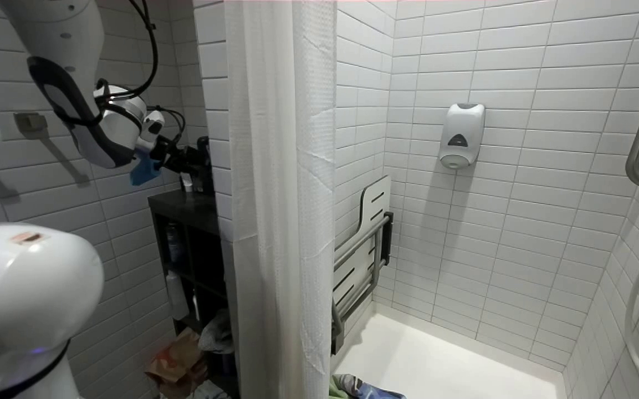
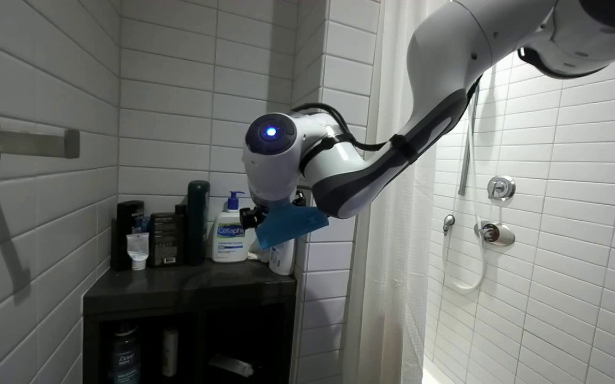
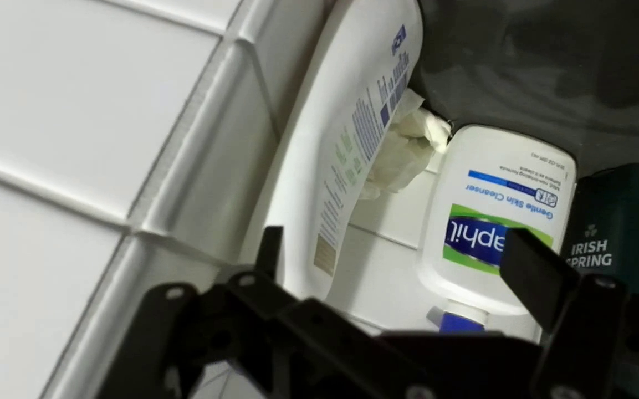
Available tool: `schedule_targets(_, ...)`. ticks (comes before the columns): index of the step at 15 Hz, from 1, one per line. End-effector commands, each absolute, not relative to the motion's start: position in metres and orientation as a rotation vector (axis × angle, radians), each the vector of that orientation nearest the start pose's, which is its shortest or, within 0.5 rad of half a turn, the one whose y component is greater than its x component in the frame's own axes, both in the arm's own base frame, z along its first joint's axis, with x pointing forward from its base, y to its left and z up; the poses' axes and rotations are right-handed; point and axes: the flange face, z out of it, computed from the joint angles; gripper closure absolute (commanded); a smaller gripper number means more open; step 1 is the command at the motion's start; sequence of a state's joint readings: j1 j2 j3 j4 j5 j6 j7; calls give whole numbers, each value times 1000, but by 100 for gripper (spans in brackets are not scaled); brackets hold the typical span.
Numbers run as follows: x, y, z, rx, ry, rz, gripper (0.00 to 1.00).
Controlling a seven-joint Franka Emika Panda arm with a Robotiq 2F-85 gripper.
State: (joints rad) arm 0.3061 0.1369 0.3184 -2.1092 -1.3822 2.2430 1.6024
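You seem poised for a grasp, fingers (image 3: 538, 280) wide apart and empty, so next likely centre them on the white bottle (image 3: 330, 160) at wrist-view eleven o'clock.

A white Cetaphil bottle (image 2: 230, 248) is standing upright on the top of the dark shelf unit (image 2: 179, 290), right of the shelf unit's middle in an exterior view. Its blue pump (image 2: 233, 201) is pointing up, and its label, a dark-blue oval on green beneath a clean white shoulder, is facing the shelf unit's front. A second white bottle (image 3: 347, 138) is standing at the shelf unit's right end in that exterior view, showing violet and green print and a tan patch; its top is being hidden. The two are standing apart along the shelf unit's top.
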Motion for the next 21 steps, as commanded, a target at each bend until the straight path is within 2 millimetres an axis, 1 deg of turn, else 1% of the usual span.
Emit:
schedule_targets(1,487,303,387,-3156,102,-1594,0)
schedule_targets(5,488,306,390,-3141,102,-1612,0)
schedule_targets(10,493,309,387,-3118,129,-1673,0)
schedule_targets(16,496,312,382,-3111,150,-1702,0)
schedule_targets(21,497,307,381,-3129,223,-1718,0)
